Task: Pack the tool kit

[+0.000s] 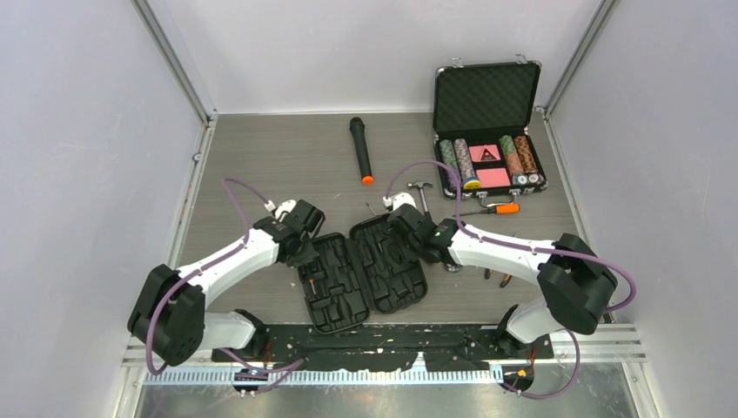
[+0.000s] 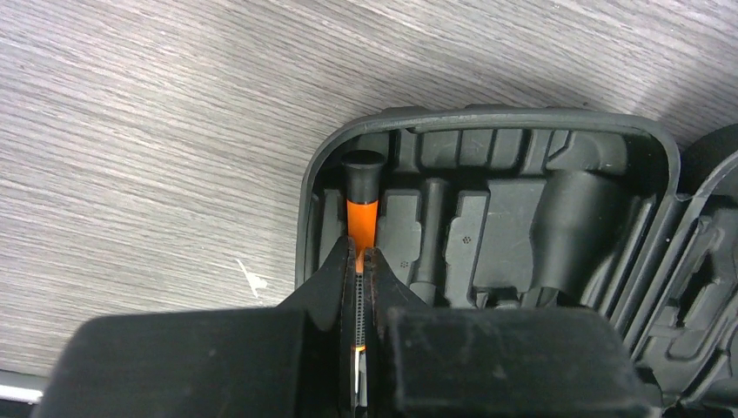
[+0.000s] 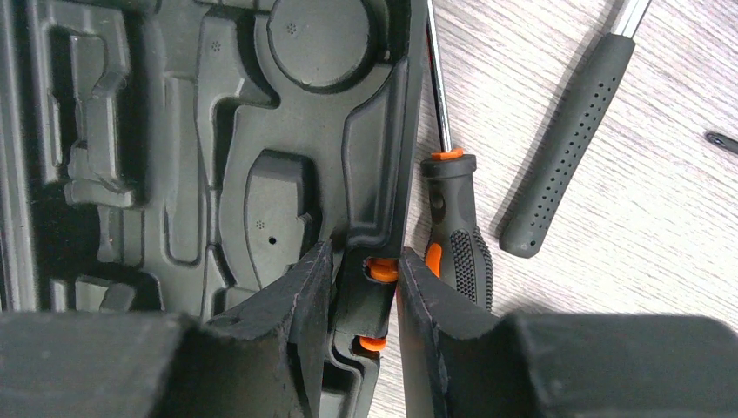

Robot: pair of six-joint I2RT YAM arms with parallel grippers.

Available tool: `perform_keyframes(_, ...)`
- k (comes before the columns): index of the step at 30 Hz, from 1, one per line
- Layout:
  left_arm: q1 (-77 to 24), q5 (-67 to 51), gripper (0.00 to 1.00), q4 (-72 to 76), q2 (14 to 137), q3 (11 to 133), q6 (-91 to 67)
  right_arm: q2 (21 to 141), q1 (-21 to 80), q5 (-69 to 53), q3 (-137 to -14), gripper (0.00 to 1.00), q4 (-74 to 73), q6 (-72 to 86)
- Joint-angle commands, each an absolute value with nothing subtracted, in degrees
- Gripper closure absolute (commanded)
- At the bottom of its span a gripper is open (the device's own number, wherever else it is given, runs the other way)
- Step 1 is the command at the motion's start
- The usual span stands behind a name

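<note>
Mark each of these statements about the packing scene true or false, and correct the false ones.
1. The tool kit case lies open on the table. True.
2. The left tool is open and empty. False: it is shut on an orange-black screwdriver that sits in a slot at the edge of the case.
3. The hammer is packed in the case. False: it lies on the table, just beyond the case.
4. The poker chip case stands open. True.
5. The right tool holds the rim of the tool kit case at its orange latch. True.
</note>
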State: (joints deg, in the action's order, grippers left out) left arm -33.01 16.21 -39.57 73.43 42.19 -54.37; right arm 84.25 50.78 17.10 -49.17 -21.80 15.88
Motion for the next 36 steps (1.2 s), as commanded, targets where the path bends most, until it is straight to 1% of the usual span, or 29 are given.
perform_keyframes(1, -33.4, 14.7, 1.00, -37.7, 75.4, 40.3, -58.2, 82.1, 51.3, 17.5, -50.1, 0.73, -21.8, 16.2)
perform_keyframes(10, -33.4, 12.3, 1.00, -40.1, 80.9, 40.7, -57.7, 81.9, 51.2, 16.9, -50.6, 0.73, -22.2, 16.4)
perform_keyframes(18, -37.3, 14.6, 1.00, -48.8, 89.4, 47.7, -57.1, 81.5, 51.4, 16.0, -51.4, 0.75, -21.7, 17.1)
perform_keyframes(22, -38.5, 13.5, 1.00, -48.9, 92.1, 48.6, -58.7, 81.3, 51.4, 14.6, -50.5, 0.76, -19.9, 17.5)
perform_keyframes(25, -38.5, 10.3, 1.00, -44.3, 92.7, 45.0, -61.4, 81.0, 51.4, 13.6, -49.7, 0.77, -18.9, 17.5)
perform_keyframes(31, -38.6, 8.3, 1.00, -41.0, 90.3, 43.0, -62.8, 80.6, 51.5, 12.5, -48.8, 0.77, -17.4, 17.6)
perform_keyframes(35, -38.6, 10.8, 1.00, -40.9, 86.1, 43.3, -62.1, 79.2, 51.4, 12.9, -48.7, 0.75, -17.6, 17.5)
perform_keyframes(36, -38.6, 11.8, 0.97, -41.3, 84.5, 43.7, -61.7, 78.6, 51.4, 13.3, -48.8, 0.74, -17.7, 17.4)
